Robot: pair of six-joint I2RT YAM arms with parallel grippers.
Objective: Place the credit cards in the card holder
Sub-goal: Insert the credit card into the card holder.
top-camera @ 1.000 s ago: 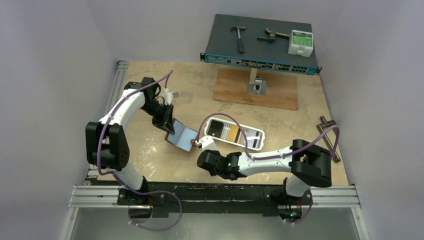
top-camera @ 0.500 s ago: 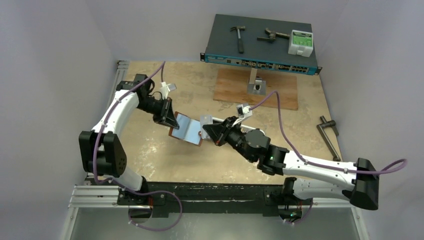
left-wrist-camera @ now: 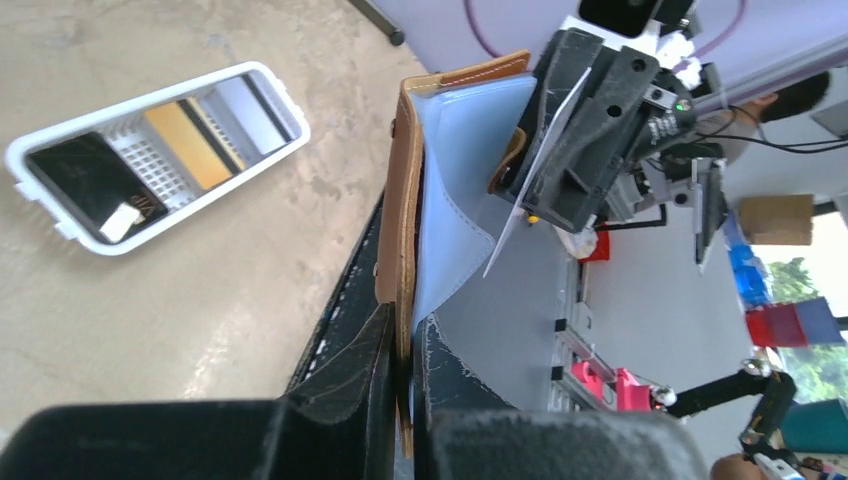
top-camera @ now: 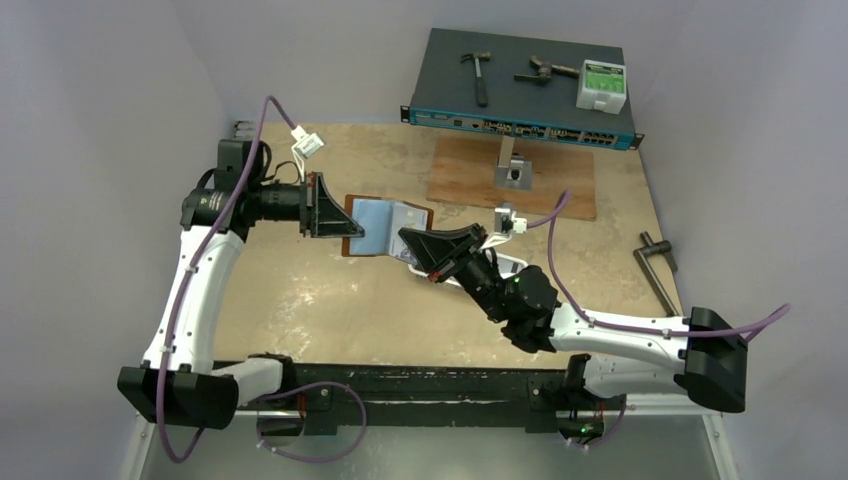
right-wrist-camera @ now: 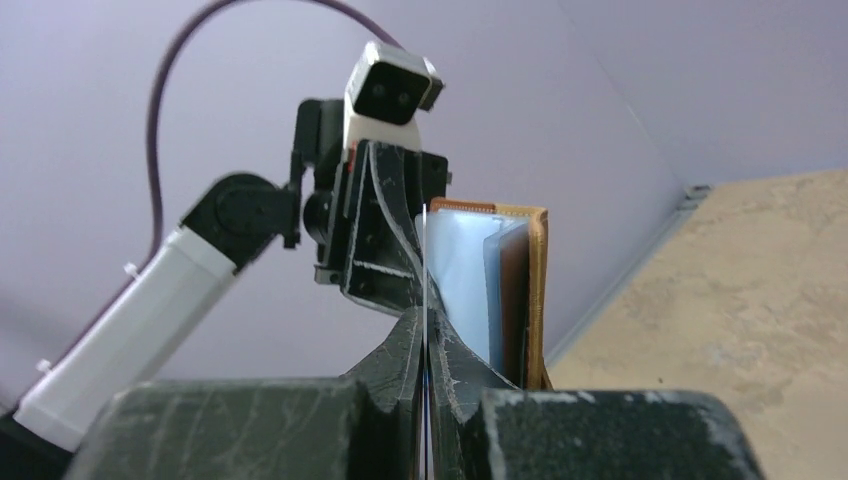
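Tan table (top-camera: 330,300); card holder (top-camera: 385,225), white card (left-wrist-camera: 522,205) aloft; green label (top-camera: 603,75) illegible

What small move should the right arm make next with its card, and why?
Probably ease the right gripper toward the card holder, sliding its card edge-first into the blue pocket. The left gripper holds the holder open off the table, and the card seems just short of the pocket.

Soft, even light, faint shadows. The left wrist view glares white at 4 o'clock; the left gripper (left-wrist-camera: 405,335) looks fuzzy at 6 o'clock.
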